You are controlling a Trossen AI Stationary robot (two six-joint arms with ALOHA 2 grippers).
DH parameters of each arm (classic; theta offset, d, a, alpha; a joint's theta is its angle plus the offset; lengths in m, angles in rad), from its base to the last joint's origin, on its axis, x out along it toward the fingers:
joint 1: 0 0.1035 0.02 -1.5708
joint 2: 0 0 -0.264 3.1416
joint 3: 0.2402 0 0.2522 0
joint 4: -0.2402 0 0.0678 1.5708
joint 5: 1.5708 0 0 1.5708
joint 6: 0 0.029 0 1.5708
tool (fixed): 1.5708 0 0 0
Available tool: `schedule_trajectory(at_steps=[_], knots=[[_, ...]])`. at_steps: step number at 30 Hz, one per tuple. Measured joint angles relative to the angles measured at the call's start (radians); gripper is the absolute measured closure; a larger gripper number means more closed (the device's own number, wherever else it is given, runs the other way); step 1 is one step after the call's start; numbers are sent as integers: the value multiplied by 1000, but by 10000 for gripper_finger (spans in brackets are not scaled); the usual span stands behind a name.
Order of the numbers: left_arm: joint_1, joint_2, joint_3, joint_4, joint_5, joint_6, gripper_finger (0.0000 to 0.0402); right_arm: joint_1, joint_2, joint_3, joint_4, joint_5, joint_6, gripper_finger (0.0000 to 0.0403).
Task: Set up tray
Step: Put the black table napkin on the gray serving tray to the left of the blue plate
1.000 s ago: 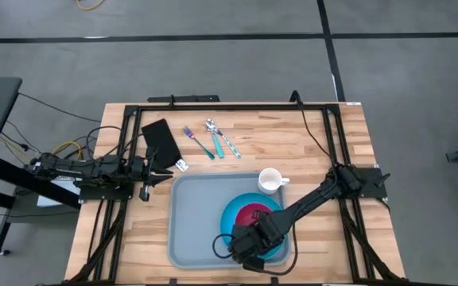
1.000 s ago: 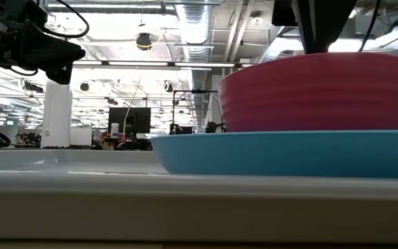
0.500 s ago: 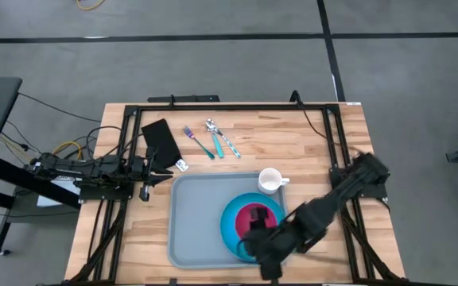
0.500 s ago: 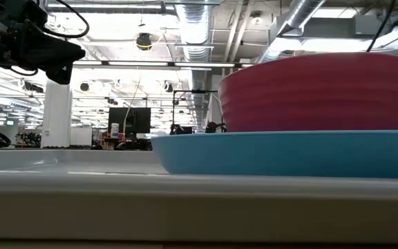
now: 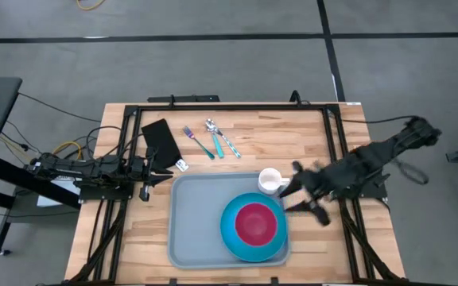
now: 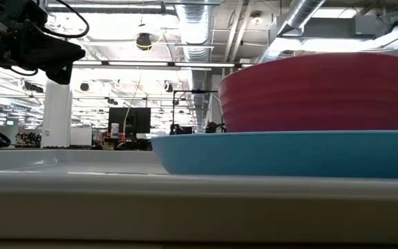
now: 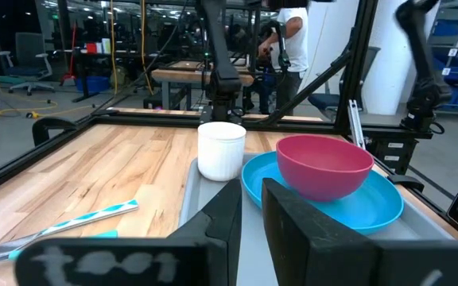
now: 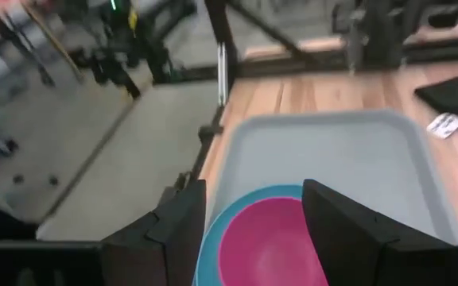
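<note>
The grey-blue tray (image 5: pixel 197 226) lies on the table's near middle. On it sits a round blue plate (image 5: pixel 230 230), and a pink bowl (image 5: pixel 255 223) stands on the plate by its base. A white cup (image 5: pixel 270 181) stands at the tray's far right corner. My right gripper (image 5: pixel 293 195) hovers open just off the tray's right edge, beside the cup. In its wrist view (image 8: pixel 254 195) the bowl (image 8: pixel 273 242) shows between the fingers, farther off. My left gripper (image 5: pixel 165 173) waits shut off the tray's far left corner, and shows again in its wrist view (image 7: pixel 251 214).
A black napkin (image 5: pixel 161 139), a fork (image 5: pixel 199 143) and two spoons (image 5: pixel 221 137) lie on the wood beyond the tray. A small white tag on the napkin's corner lies near my left gripper. A black frame (image 5: pixel 229 106) rims the table. A person (image 7: pixel 293 36) stands in the room behind.
My right gripper has left the bowl at the tray's near side. It rose and swung toward the table's right and far edges, ending beside the white cup. The bowl has stayed on the plate.
</note>
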Motion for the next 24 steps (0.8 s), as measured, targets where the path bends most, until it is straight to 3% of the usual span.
schedule_trajectory(at_steps=[7, 24], knots=[[0, 0, 0, 0, 0, 0, 361, -47, -383, -284, 220, -35, -58, 203], [0, 0, 0, 0, 0, 0, 361, -162, -969, -683, 401, -105, -105, 213]])
